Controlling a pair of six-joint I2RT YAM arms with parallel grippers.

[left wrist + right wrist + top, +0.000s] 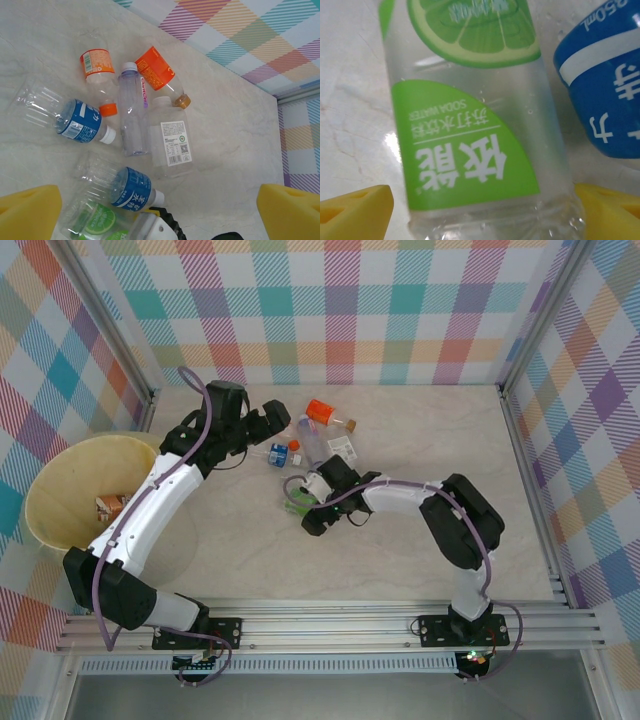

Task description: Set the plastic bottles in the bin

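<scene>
The green-label bottle lies on the surface just beside a blue-label bottle, well apart from the bin. The right arm's jaws stand open astride it; the left arm's jaws are open. Risk: the slick round body may squirt out on closing. Label reads "SODA WATER".

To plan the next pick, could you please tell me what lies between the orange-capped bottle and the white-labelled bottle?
Left wrist view: a slim clear bottle lies between the orange-capped bottle and the white-labelled bottle.
</scene>
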